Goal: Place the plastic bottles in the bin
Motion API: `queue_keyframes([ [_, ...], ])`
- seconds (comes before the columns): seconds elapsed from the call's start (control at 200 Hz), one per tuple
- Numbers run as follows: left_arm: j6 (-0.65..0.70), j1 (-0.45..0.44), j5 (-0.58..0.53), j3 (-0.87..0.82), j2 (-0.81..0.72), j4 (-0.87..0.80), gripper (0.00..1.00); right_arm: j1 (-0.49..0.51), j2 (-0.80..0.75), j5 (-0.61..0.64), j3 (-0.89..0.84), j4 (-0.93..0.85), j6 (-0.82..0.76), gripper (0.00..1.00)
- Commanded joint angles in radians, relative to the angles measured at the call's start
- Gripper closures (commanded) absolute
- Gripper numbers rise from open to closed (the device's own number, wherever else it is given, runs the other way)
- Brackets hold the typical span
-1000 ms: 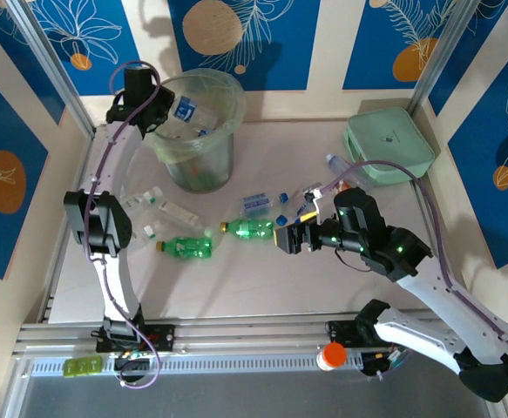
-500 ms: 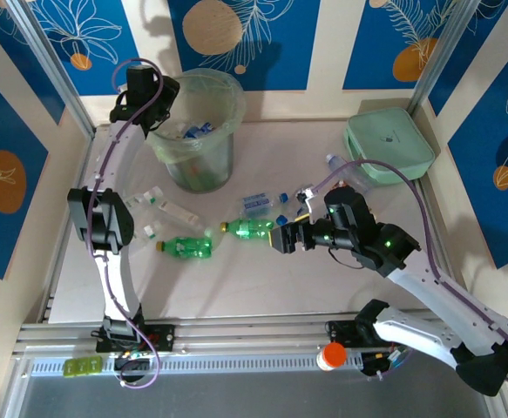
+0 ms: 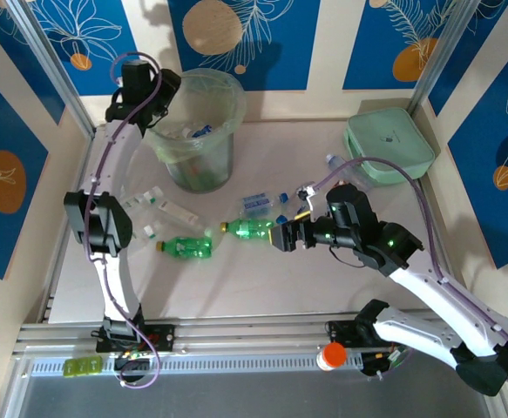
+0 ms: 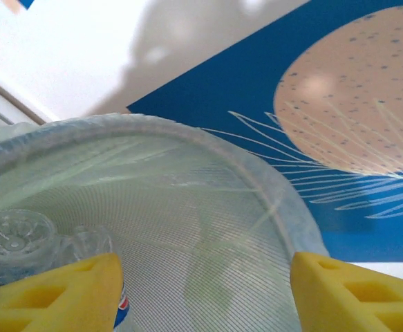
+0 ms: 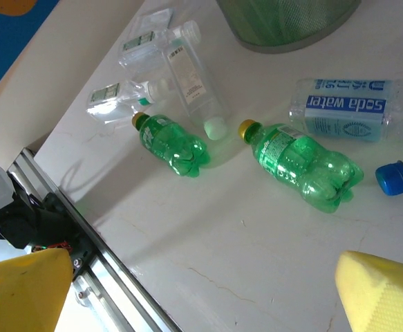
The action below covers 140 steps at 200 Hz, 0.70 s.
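Note:
The bin [image 3: 203, 165], a pale-green translucent bucket with a liner, stands at the back left with bottles inside [image 3: 194, 131]. My left gripper [image 3: 155, 94] hangs open over its left rim [image 4: 260, 190], nothing between its yellow pads; a clear bottle [image 4: 14, 242] lies below the left pad. On the table lie two green bottles [image 3: 250, 229] [image 3: 188, 247], the same pair in the right wrist view [image 5: 303, 164] [image 5: 171, 143], and a clear soda-water bottle [image 5: 353, 109]. My right gripper [image 3: 287, 237] is open, just right of the nearer green bottle.
A mint-green flat case [image 3: 389, 144] sits at the back right with a clear bottle [image 3: 334, 162] beside it. Clear bottles and packets [image 3: 153, 205] lie left of the green ones. A clear bottle with a blue cap [image 5: 395, 178] lies near the right gripper. A metal rail [image 5: 83, 238] borders the table.
My left gripper has opened above the bin, and the clear bottle it held over the rim has dropped inside. My right gripper has shifted slightly left toward the green bottle.

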Motion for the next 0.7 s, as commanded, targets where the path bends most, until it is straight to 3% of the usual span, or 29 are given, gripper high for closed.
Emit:
queue_keyframes([
  [0.0,0.038,-0.014,0.012,-0.001,-0.148,-0.028,0.36,0.003,-0.027,0.005,0.044,-0.034,-0.016,0.02],
  [0.23,0.006,-0.044,-0.119,-0.289,-0.44,-0.09,0.36,0.011,-0.112,0.017,-0.006,-0.02,0.016,0.02],
  [0.35,0.016,-0.101,-0.32,-0.395,-0.587,-0.207,0.35,0.017,-0.156,0.04,-0.04,-0.02,0.044,0.03],
  [0.54,-0.108,-0.11,-0.574,-0.541,-0.771,-0.459,0.33,0.02,-0.205,0.075,-0.082,-0.042,0.08,0.04],
  [0.63,-0.161,-0.088,-0.624,-0.592,-0.816,-0.557,0.26,0.02,-0.226,0.094,-0.096,-0.054,0.093,0.04],
  [0.695,-0.19,-0.046,-0.587,-0.645,-0.841,-0.58,0.24,0.02,-0.236,0.098,-0.105,-0.062,0.099,0.04],
])
